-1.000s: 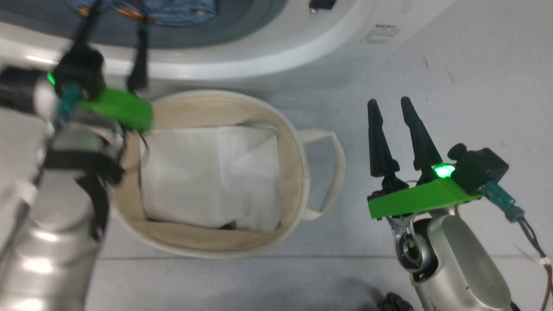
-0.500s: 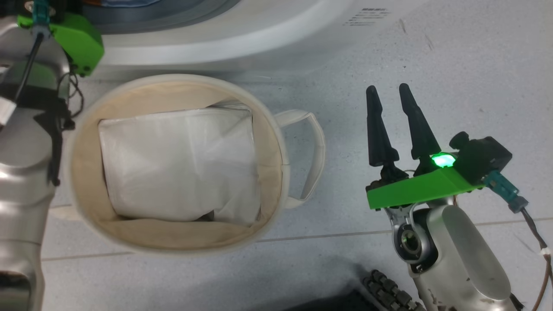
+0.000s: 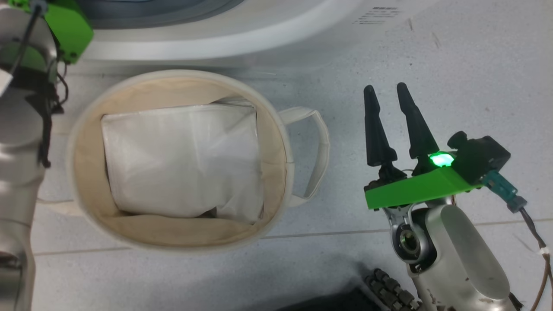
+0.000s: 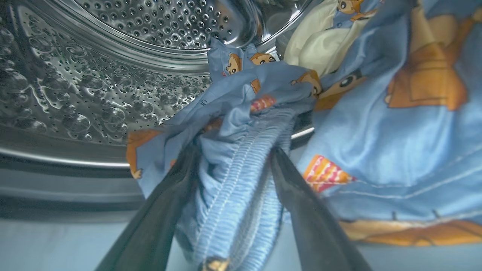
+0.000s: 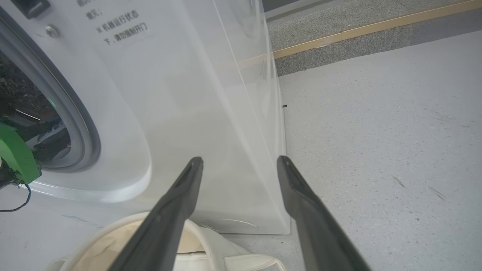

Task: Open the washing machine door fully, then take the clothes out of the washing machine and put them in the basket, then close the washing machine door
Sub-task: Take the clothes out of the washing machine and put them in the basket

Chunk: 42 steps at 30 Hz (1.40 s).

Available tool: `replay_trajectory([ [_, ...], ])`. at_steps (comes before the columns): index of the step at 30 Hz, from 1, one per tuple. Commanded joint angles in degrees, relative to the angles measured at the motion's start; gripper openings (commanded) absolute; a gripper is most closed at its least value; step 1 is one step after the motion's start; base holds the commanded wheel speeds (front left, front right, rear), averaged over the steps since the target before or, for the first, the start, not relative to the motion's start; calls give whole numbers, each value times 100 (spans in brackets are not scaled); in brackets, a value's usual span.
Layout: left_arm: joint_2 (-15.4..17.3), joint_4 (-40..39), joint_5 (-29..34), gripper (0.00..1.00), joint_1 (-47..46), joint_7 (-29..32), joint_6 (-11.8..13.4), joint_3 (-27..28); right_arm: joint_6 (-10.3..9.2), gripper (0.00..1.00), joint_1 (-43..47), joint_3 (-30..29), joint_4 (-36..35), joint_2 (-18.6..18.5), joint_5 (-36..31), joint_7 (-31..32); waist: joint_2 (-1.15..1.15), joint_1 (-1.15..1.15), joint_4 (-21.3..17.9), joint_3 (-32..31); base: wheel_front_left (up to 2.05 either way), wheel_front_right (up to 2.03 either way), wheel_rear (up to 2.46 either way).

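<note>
The clothes point(image 4: 376, 150), light blue fabric garments printed with orange-brown cartoon figures, are seen in the left wrist view lying in the perforated steel drum point(image 4: 113, 75), heaped ahead and to the right of the left pincer point(image 4: 235, 150). Its two long dark fingers point(image 4: 162, 210) are spread wide and straddle a ribbed elastic waistband point(image 4: 241, 169); nothing is pinched yet. The bunched band's long axis runs along the fingers, pointing away into the drum. A sound grasp would likely be made by closing across this thick ridge, seated deep between the fingers, before anything is drawn out.

In the head view, the round cream canvas basket point(image 3: 181, 77) is found to the left of the right pincer point(image 3: 385, 87), which is held open and empty; a white flat sheet point(image 3: 181, 160) is lying inside the basket.

In the right wrist view, the white box-shaped washing machine point(image 5: 180, 94) is seen ahead and to the left of that pincer, and the basket's rim is seen beneath it.
</note>
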Motion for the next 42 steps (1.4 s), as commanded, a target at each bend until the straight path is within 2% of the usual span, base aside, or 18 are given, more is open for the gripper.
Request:
replay_trajectory([
  [1,293,13,25,100,-244,2,-15,92,2,100,18,108,-193,22,-30,-70,0,0,8,34,0,0,0],
  [2,292,78,8,100,-291,-4,-20,92,2,100,9,108,-197,22,-36,-70,0,0,10,51,0,0,0],
  [3,296,138,5,80,-339,-20,-21,82,2,100,-1,109,-202,22,-40,-70,0,0,12,70,0,0,0],
  [4,298,188,1,7,-391,-43,-24,71,2,100,-14,114,-210,22,-41,-70,0,0,11,94,0,0,0],
  [5,302,235,-6,0,-438,-75,-19,65,2,100,-29,120,-216,22,-40,-70,0,0,10,114,0,0,0],
  [11,204,404,-199,0,-609,-589,71,110,2,100,-95,90,-196,22,-66,-70,0,0,78,128,0,0,0],
  [14,114,372,-405,0,-554,-1047,137,222,2,100,-95,82,-167,22,-103,-70,0,0,156,15,0,0,0],
  [20,-193,-151,-902,0,-116,-1625,191,435,2,100,-20,31,-83,22,-248,-70,0,0,454,-407,0,0,0],
  [24,-330,-1411,-1129,0,488,-1651,240,459,2,100,61,-3,-8,22,-352,-70,0,0,702,-770,0,0,0],
  [25,-330,-1411,-1129,0,488,-1651,240,459,2,100,61,-3,-8,22,-352,-70,0,0,702,-770,0,0,0],
  [34,-440,-4269,-1409,0,2179,-1654,354,466,2,100,362,-15,196,22,-529,-70,0,0,1145,-1553,0,0,0],
  [42,-568,-5880,-1500,0,3185,-1655,355,473,2,100,645,-65,319,22,-510,-70,0,0,1326,-2196,0,0,0],
])
